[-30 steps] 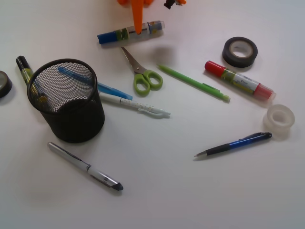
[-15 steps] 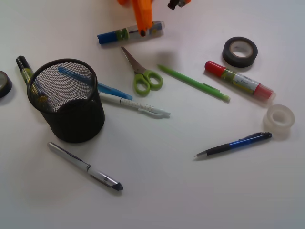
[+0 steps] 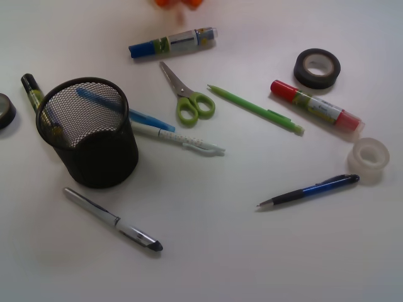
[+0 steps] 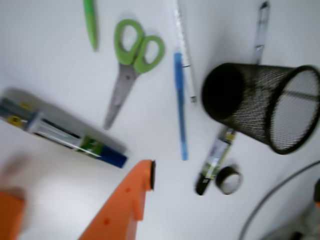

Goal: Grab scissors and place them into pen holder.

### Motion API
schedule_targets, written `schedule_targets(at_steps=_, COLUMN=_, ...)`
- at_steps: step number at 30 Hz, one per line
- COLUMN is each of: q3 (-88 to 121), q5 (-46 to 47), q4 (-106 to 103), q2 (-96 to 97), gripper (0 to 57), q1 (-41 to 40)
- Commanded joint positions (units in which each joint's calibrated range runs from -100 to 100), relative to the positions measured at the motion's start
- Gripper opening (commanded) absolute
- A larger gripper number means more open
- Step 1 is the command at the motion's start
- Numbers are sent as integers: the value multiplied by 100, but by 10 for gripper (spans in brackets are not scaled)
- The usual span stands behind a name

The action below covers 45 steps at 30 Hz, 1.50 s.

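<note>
The scissors (image 3: 187, 94), with lime-green loop handles and short grey blades, lie closed and flat on the white table; they also show in the wrist view (image 4: 127, 70). The pen holder (image 3: 88, 135), a black wire-mesh cup, stands upright at the left, and the wrist view shows it too (image 4: 260, 107). My gripper (image 3: 179, 2) is only a blurred orange bit at the top edge of the front view, well behind the scissors. In the wrist view the gripper (image 4: 232, 187) is high above the table with its jaws wide apart and empty.
A blue marker (image 3: 173, 43) lies behind the scissors and a slim green pen (image 3: 255, 108) to their right. A blue pen (image 3: 151, 119) and a white pen (image 3: 182, 139) lie between the scissors and the holder. A red marker (image 3: 317, 107), black tape (image 3: 317, 68), clear tape (image 3: 369, 156), a dark blue pen (image 3: 308, 190) and a silver pen (image 3: 112, 219) lie around.
My gripper has pulled back from above the blue marker toward the top edge and has almost left the front view. Nothing on the table has moved.
</note>
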Motion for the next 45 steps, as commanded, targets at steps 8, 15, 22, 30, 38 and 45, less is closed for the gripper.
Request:
schedule_targets(at_steps=8, q3=-3080, q5=-1880, q4=653, q2=4084, gripper=326, q1=-1244)
schedule_targets(at_steps=15, q3=-3107, q5=-1905, q4=592, q2=4951, gripper=174, q1=-1207)
schedule_targets(at_steps=22, q3=-3152, q5=-1895, q4=251, q2=5631, gripper=174, q1=-1184)
schedule_targets(at_steps=30, q3=-3107, q5=-1915, q4=32, q2=5886, gripper=174, q1=-519)
schedule_targets(at_steps=38, q3=-2636, q5=-1954, q4=-580, q2=5911, gripper=174, q1=-407)
schedule_targets(at_steps=45, q3=-1939, q5=-2100, q4=-1184, q2=5877, gripper=174, q1=-504)
